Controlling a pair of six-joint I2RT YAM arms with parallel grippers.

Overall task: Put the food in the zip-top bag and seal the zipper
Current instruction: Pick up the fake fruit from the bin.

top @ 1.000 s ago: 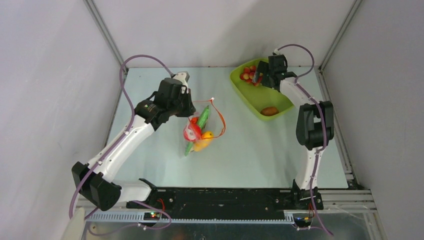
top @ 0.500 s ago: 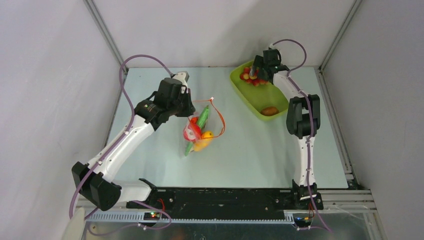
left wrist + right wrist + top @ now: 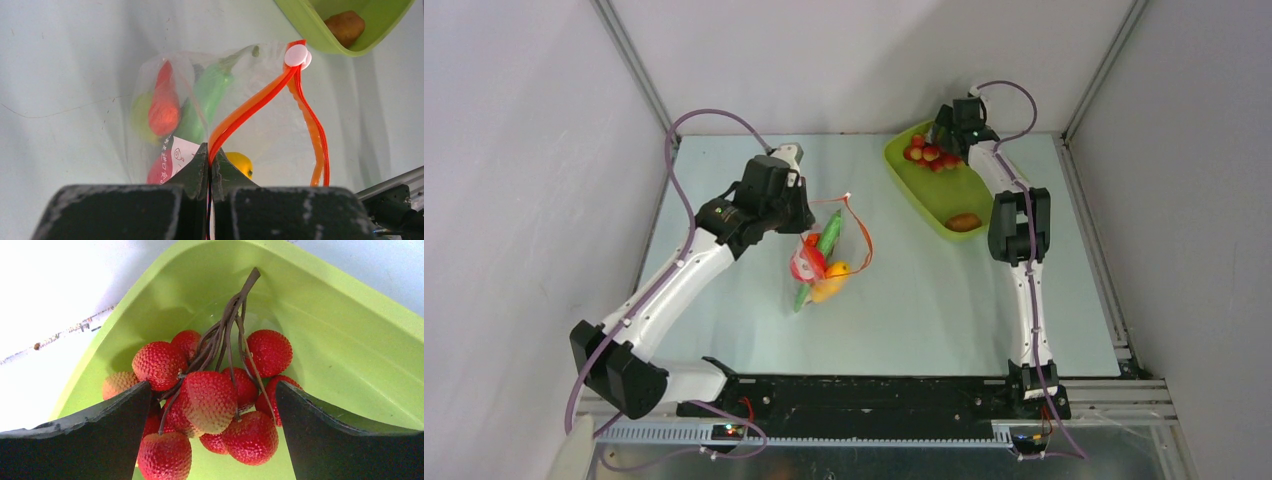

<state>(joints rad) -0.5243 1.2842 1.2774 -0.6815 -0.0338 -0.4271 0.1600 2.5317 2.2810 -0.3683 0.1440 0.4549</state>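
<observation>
- Pinching the zipper (image 3: 250, 107), the left tool (image 3: 210, 150) is clamped tight on its orange-red strip, below the white slider tab (image 3: 297, 55).
- Inside the zip-top bag (image 3: 270, 145), lying mid-counter (image 3: 924, 300), a white label (image 3: 179, 152) carries red print too small to read.
- At the far right, the right tool (image 3: 212, 387) gapes wide astride the red lychees (image 3: 159, 364) in the lime-green tray (image 3: 350, 325), gripping nothing.
</observation>
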